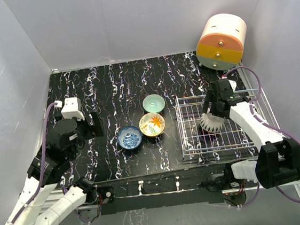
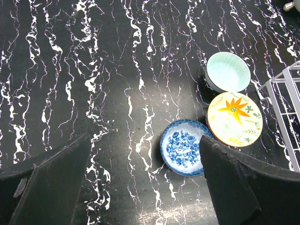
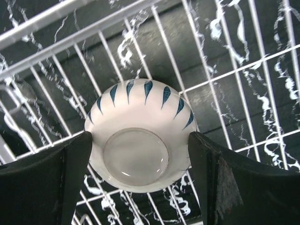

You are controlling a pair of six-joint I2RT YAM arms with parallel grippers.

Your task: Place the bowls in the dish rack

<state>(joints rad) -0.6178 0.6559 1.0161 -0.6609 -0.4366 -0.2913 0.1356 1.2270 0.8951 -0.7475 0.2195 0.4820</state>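
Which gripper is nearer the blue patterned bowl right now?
Left. The left gripper hovers open just left of the blue patterned bowl; the right gripper is far right of it, jaws closed on the white bowl in the dish rack.

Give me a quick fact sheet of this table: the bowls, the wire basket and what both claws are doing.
Rack: white wire dish rack, right side of black marbled table
Inside it: white bowl with blue teardrop marks, base toward the wrist camera
Right gripper: closed on that bowl's sides
Left gripper: open, empty, above the table
Waiting on table: blue-patterned bowl, yellow flower-painted bowl, pale green bowl, all left of rack
Far corner: cream-and-orange round drawer unit
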